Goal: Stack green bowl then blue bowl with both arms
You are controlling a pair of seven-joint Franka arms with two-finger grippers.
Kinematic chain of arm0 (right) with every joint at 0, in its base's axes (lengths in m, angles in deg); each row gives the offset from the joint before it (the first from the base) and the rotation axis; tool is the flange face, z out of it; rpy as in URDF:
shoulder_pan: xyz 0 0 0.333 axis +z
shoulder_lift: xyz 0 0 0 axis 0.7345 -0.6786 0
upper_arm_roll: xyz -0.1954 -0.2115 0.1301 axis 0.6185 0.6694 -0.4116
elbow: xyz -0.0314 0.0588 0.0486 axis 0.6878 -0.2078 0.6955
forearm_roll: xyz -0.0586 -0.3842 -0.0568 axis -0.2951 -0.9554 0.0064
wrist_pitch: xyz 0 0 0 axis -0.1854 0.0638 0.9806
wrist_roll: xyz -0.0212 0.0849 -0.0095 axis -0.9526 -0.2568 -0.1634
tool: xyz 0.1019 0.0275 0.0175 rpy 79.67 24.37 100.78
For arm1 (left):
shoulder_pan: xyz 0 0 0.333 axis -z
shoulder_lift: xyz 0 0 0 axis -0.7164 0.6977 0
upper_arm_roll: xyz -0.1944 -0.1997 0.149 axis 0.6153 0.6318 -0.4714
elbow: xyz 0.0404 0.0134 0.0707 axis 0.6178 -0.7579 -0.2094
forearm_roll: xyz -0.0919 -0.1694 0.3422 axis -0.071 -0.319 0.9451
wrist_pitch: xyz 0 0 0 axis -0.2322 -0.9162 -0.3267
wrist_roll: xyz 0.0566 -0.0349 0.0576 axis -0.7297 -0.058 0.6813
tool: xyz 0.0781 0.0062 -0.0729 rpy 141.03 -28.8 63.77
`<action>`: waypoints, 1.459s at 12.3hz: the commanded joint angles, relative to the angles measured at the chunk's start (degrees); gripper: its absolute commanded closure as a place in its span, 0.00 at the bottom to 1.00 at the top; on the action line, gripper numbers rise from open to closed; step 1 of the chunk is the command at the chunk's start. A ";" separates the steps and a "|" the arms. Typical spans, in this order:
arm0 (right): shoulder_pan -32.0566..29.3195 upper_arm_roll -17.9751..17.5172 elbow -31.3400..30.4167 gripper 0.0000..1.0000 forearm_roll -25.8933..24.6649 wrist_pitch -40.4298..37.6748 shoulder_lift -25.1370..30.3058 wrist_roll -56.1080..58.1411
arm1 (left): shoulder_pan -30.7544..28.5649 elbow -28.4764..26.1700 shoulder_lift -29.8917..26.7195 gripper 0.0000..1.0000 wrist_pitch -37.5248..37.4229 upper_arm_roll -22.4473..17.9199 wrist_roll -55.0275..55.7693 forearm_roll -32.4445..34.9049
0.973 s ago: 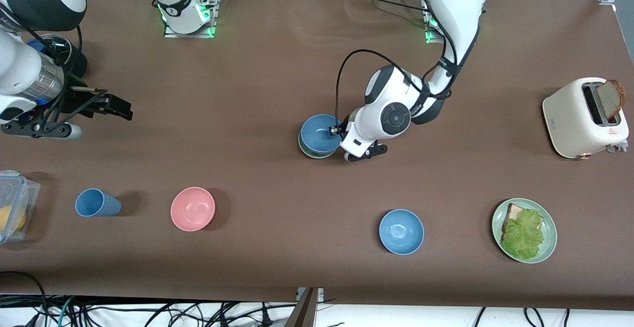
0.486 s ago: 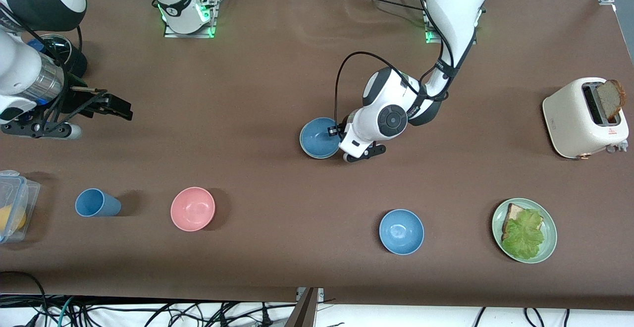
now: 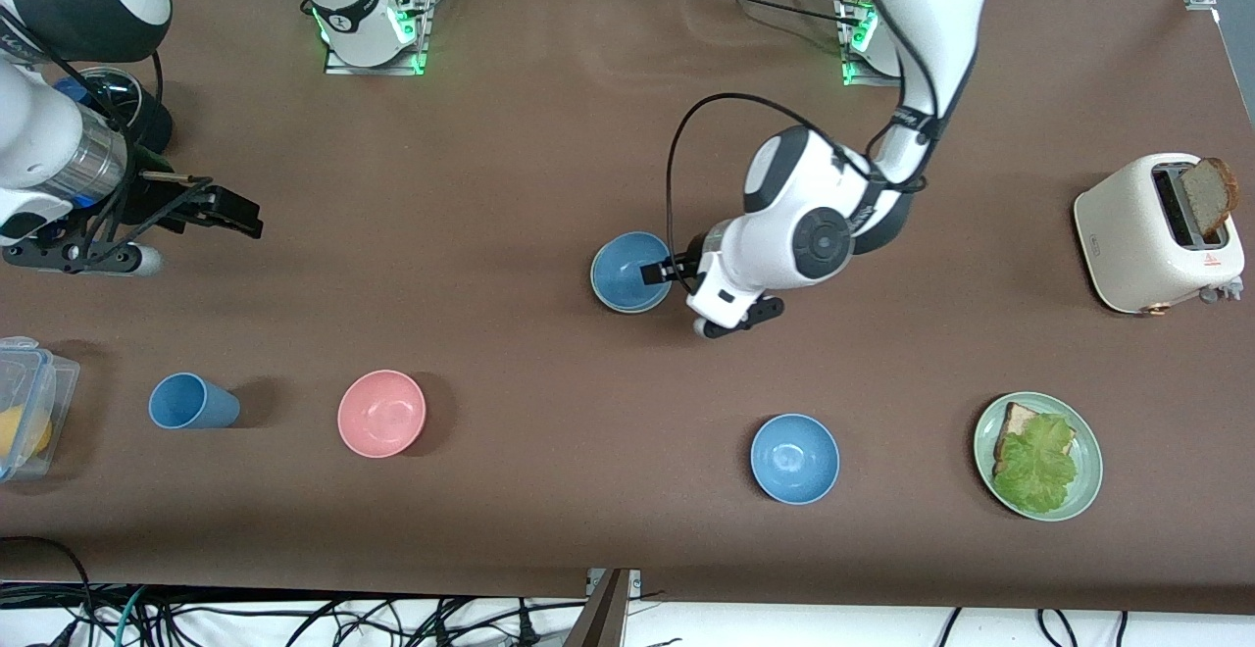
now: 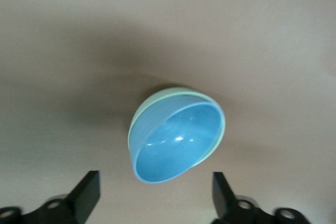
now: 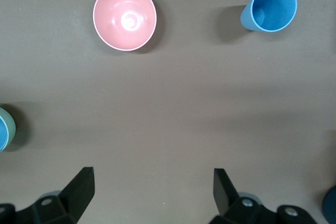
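Note:
The blue bowl [image 3: 627,270] sits nested in the green bowl [image 3: 597,291] at the table's middle; only the green rim shows around it. In the left wrist view the blue bowl [image 4: 176,145] lies inside the green bowl [image 4: 157,97]. My left gripper [image 3: 667,270] is open and empty, over the stack's edge toward the left arm's end, with its fingers apart from the bowls in the left wrist view [image 4: 156,177]. My right gripper [image 3: 230,211] is open and empty and waits over bare table at the right arm's end, as the right wrist view [image 5: 152,174] shows.
A second blue bowl [image 3: 794,458], a pink bowl [image 3: 381,413] and a blue cup [image 3: 191,402] stand nearer the front camera. A pale-green plate [image 3: 1082,490] with bread and lettuce and a toaster [image 3: 1137,235] are at the left arm's end. A plastic box [image 3: 29,402] is at the right arm's end.
The blue bowl has settled down into the green bowl. My left gripper has let it go and drawn back toward the left arm's end. The right arm has not moved.

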 commanded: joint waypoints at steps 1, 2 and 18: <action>-0.36 -0.20 1.33 0.00 0.85 -0.58 -0.61 0.06 | -3.65 0.15 -7.14 0.00 -4.80 -0.90 -3.98 5.72; -0.36 -0.11 1.33 0.00 0.85 -0.58 -0.61 0.06 | -5.67 0.15 -9.33 0.00 -6.29 -0.90 -6.87 11.16; -0.36 -0.20 1.50 0.00 0.85 -0.40 -0.96 0.06 | -29.15 1.90 -22.28 0.00 -23.62 -0.54 -33.88 26.78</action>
